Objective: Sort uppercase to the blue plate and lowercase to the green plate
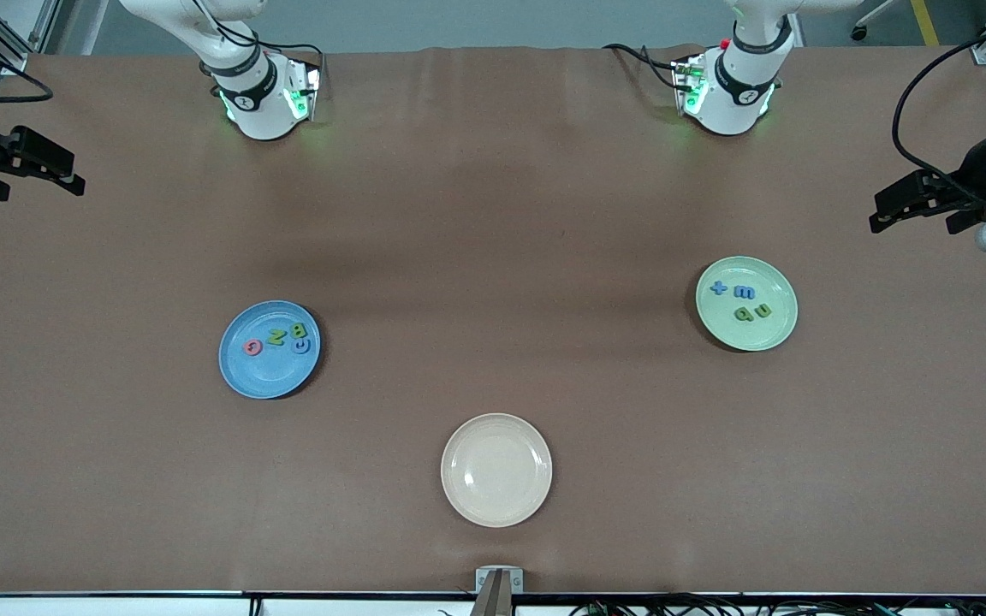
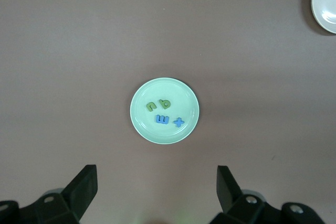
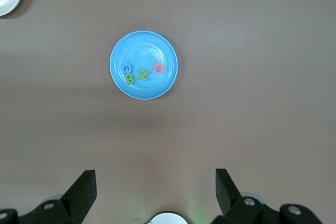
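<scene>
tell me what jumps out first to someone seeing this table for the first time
Three plates on the brown table: a blue plate toward the right arm's end holding four capital letters, a green plate toward the left arm's end holding three small letters and a plus sign, and a bare beige plate nearest the front camera. The left gripper and right gripper wait open, pulled out to the table's ends.

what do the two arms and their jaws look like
Both arms are glossy white with black rings at the joints and green lights glowing near their bases; black cables trail from them. The left gripper and the right gripper are matte black, each with two chunky wedge-shaped fingers. The wrist views show small round screw holes on the black finger mounts.
</scene>
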Controlling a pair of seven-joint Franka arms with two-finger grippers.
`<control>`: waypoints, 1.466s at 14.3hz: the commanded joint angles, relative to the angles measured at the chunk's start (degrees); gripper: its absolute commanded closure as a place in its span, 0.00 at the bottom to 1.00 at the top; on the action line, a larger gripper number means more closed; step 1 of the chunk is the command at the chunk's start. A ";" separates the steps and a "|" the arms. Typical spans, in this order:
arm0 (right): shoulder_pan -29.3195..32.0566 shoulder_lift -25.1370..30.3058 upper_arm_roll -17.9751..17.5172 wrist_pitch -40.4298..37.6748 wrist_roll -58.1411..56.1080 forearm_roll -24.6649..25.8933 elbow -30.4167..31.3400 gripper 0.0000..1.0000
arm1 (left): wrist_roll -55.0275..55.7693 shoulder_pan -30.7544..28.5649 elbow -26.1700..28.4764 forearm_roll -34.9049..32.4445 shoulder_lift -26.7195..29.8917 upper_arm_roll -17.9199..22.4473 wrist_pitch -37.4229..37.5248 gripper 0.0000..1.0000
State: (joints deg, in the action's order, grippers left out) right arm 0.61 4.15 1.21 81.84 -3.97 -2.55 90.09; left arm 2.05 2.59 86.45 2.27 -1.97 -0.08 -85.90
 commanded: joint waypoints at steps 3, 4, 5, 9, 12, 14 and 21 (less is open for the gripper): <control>0.97 1.65 -0.86 0.78 -0.60 0.09 2.28 0.00 | -0.81 1.02 0.03 -0.96 0.56 1.40 0.64 0.00; 1.06 1.73 -0.86 0.78 -0.69 0.09 2.37 0.00 | -0.82 1.01 0.03 -1.04 0.56 1.40 0.64 0.00; 1.06 1.74 -0.86 0.69 -0.69 0.09 2.37 0.00 | -0.82 1.01 -0.14 -0.96 0.56 1.49 0.56 0.00; 0.71 1.74 -1.03 1.22 -0.95 1.32 2.19 0.00 | -0.82 1.01 0.03 -1.04 1.78 1.49 0.55 0.00; 0.62 1.74 -1.03 0.87 -0.95 2.47 2.46 0.00 | -0.82 1.01 2.49 -1.13 5.39 1.40 0.73 0.00; 0.62 1.74 -1.03 0.61 -0.16 2.47 2.54 0.00 | -0.73 1.01 2.67 -1.13 6.19 1.40 0.73 0.00; 0.36 1.82 -1.12 0.52 3.71 2.03 2.54 0.00 | -0.55 1.19 1.97 -1.75 6.19 1.05 0.64 0.00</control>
State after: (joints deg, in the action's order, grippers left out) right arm 0.60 4.17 0.93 82.17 -2.00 -1.12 90.75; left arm 2.05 3.41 87.70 1.04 3.19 0.90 -85.24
